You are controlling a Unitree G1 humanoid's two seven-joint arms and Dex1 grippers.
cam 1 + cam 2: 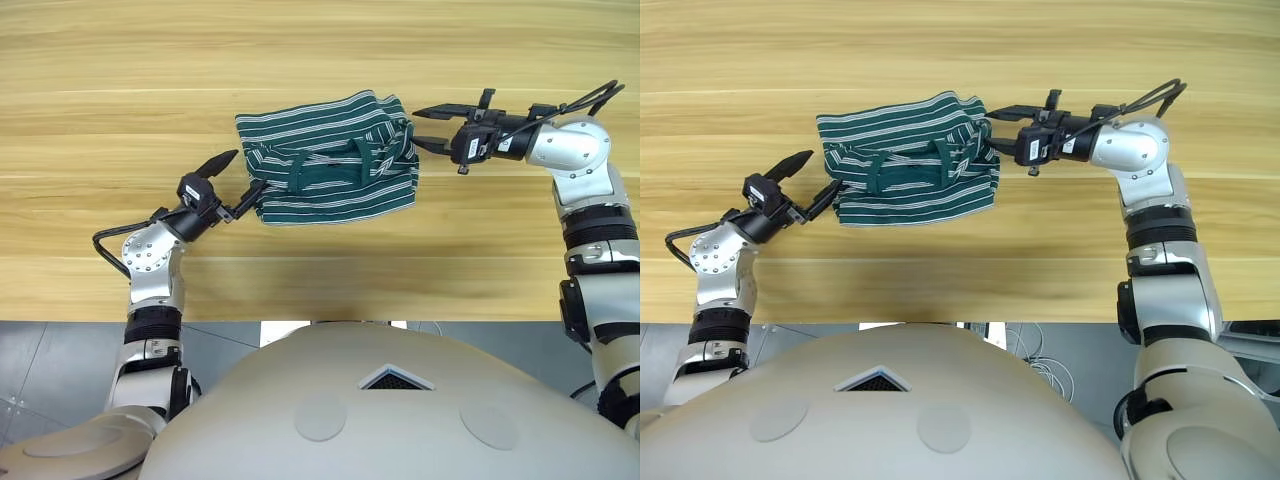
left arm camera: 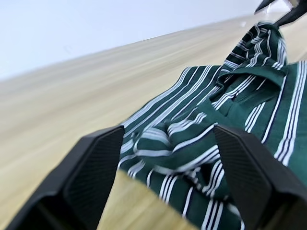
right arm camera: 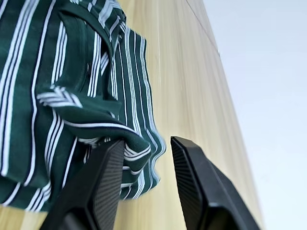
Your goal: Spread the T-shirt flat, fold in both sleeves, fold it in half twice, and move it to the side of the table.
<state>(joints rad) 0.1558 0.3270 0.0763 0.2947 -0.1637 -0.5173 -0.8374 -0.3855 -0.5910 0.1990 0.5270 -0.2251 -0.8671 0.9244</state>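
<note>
- L side: left gripper (image 1: pixel 249 169) sits low at the T-shirt's (image 1: pixel 330 165) left edge, claw spread wide. In the left wrist view, a rumpled corner of cloth lies between the two fingers (image 2: pixel 91 167), not pinched.
- Centre: T-shirt is a compact, roughly rectangular bundle of green w/ white stripes, lying mid-table (image 1: pixel 120 80). Several layers are stacked, and a fold ridge and a loose strip run across the top. No sleeve sticks out.
- R side: right gripper (image 1: pixel 415 127) is at the shirt's right edge, level w/ its far corner, claw partly open. In the right wrist view, the cloth edge laps against one finger (image 3: pixel 100 187) and the other is over bare wood. Nothing gripped.
- Done, by my read: nothing yet, the shirt is still bunched up, not spread flat. The top layer is untidy.
- Left: spread it flat, both sleeves in, both half-folds, then move to the table's side. The bundle is nowhere near an edge. With both claws flanking it, this looks like set-up for a two-sided pick or slide.
- Count: T-shirt x1, grippers x2, table x1.
</note>
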